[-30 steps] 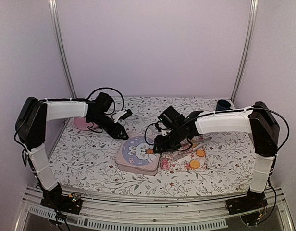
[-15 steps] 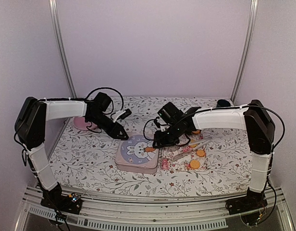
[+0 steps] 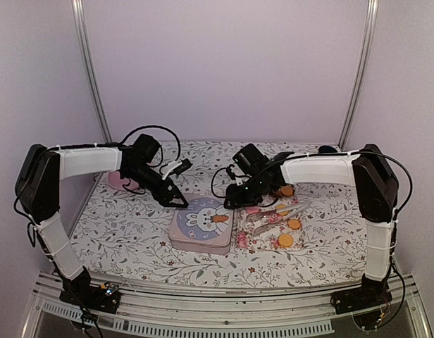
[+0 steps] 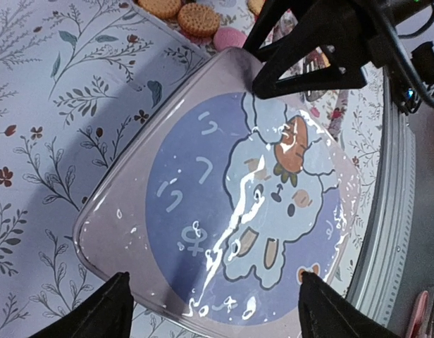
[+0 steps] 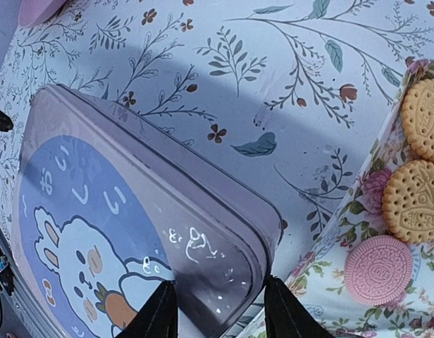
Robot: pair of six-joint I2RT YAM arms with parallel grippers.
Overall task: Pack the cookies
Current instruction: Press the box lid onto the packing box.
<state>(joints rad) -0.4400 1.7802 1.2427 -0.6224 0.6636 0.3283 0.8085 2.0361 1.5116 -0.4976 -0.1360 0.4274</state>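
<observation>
Lavender tin [image 3: 201, 224] with a rabbit on its lid sits shut at the centre of the overhead frame, on the flowered bench [image 3: 132, 232], so the step in hand looks to be getting that lid off. The cookies [image 3: 286, 240] lie outside it, on a rose-patterned tray [image 3: 245, 241] just right of the tin. The right claw [image 3: 232, 202] is at the tin's upper right corner. The left claw [image 3: 179, 201] hovers at its upper left edge, spread wide and grasping nothing.

To do this well, I judge the right claw should catch only the lid's rim and lift straight while the left steadies the base. Otherwise the whole tin may tip or slide into the tray.

The right wrist view shows what the overhead view hides: the lid's corner lies between part-closed fingers [image 5: 160, 317], though I cannot tell whether they pinch it. It also shows a pink cookie [image 5: 379, 271] below golden ones at the right edge. The left wrist view shows the whole glossy lid.
</observation>
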